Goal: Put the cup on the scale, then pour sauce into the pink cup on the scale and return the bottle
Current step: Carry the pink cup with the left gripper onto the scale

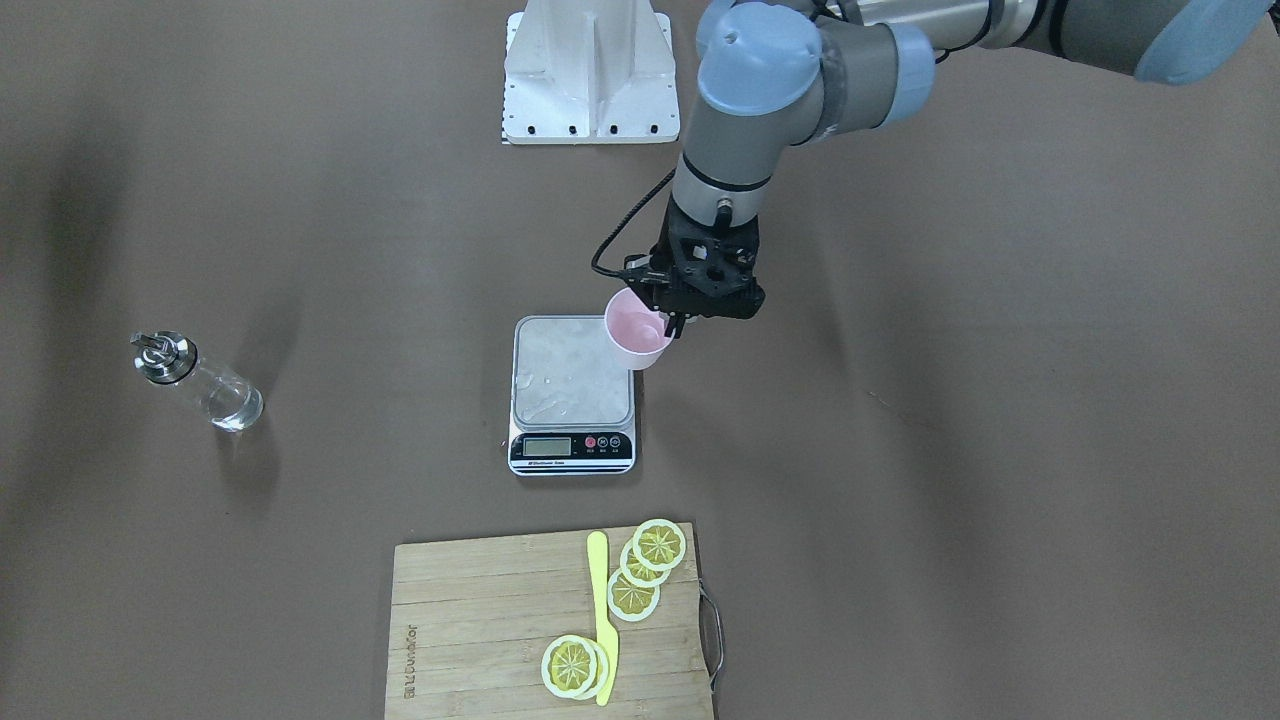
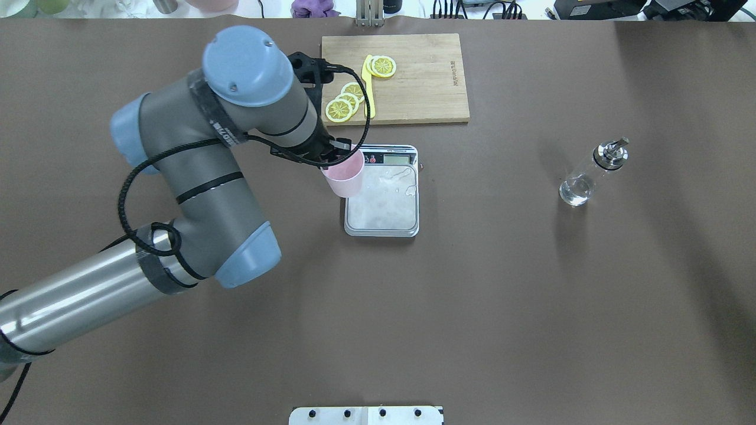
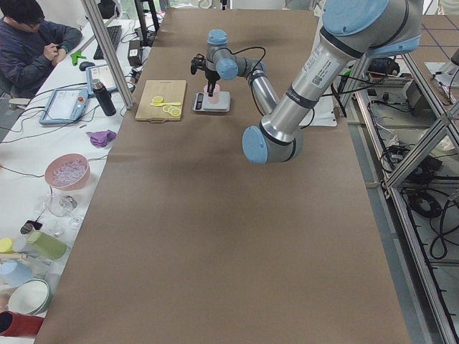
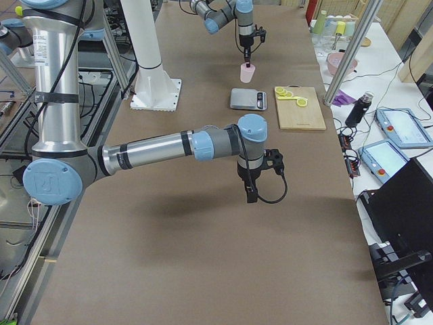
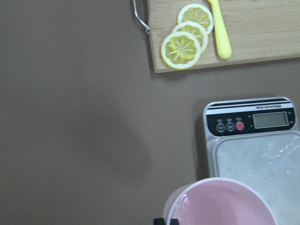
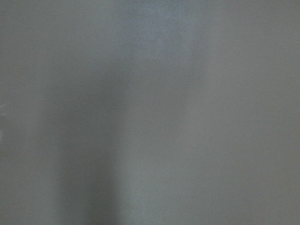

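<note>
Brown matte table (image 2: 472,307), plain cover, soft shadows. Overhead view: scale (image 2: 383,198) near centre, steel top smeared, display strip at its 12 o'clock end. Left gripper (image 1: 670,322) is closed on the rim of the pink cup (image 1: 637,335), one finger inside and one outside. The cup is upright, over the scale's 10 o'clock corner, half off the edge. Can't tell if its base touches.

Bottle (image 2: 590,174) stands at 3 o'clock from the scale, well apart, a little clear liquid at the bottom. Cutting board (image 2: 413,77) at 12 o'clock just beyond the scale, with lemon slices (image 2: 348,101) and a yellow knife (image 2: 368,88).

Right gripper (image 4: 252,197) hangs high over bare table, pointing down. Can't tell if it is open. Its wrist view is grey blur.

White base plate (image 1: 588,75) at the robot side. Side bench (image 3: 43,179) along the table with a pink bowl (image 3: 67,172), cups and tablets. A person (image 3: 32,50) sits there.
</note>
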{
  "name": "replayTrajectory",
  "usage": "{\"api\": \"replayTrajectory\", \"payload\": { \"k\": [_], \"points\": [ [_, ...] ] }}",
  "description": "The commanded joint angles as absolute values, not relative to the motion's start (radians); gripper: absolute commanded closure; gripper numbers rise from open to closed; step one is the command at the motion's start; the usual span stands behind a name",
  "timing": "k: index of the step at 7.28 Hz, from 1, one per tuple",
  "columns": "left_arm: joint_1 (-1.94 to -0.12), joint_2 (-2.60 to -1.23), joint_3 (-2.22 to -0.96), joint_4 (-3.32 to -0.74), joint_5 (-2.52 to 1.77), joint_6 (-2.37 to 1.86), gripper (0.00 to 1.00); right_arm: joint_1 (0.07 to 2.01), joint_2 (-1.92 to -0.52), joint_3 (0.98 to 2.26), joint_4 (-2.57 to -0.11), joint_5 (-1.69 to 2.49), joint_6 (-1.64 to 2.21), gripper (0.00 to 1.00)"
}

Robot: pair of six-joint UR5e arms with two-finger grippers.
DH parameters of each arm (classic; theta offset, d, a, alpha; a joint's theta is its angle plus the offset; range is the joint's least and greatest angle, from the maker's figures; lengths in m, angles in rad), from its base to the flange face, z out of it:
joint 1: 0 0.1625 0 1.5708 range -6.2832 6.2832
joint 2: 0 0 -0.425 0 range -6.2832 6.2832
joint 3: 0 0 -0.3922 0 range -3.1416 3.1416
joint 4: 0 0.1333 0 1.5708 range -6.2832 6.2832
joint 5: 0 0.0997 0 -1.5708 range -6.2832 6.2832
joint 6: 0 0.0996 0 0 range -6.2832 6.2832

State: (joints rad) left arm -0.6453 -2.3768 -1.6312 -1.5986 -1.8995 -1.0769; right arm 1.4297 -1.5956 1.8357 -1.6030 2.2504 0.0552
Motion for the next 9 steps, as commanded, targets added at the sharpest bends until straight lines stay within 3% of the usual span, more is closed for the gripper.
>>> {"api": "replayTrajectory", "payload": {
  "k": [1, 9],
  "points": [
    [-0.6, -2.466, -1.545, -1.598, -1.876, -1.109, 1.0, 1.431, -1.595, 1.836, -1.603, 2.25, 0.055, 0.0],
    [-0.574, -2.496, -1.463, -1.617, -1.805, -1.101, 1.0, 1.43, -1.595, 1.836, -1.603, 2.25, 0.054, 0.0]
  ]
}}
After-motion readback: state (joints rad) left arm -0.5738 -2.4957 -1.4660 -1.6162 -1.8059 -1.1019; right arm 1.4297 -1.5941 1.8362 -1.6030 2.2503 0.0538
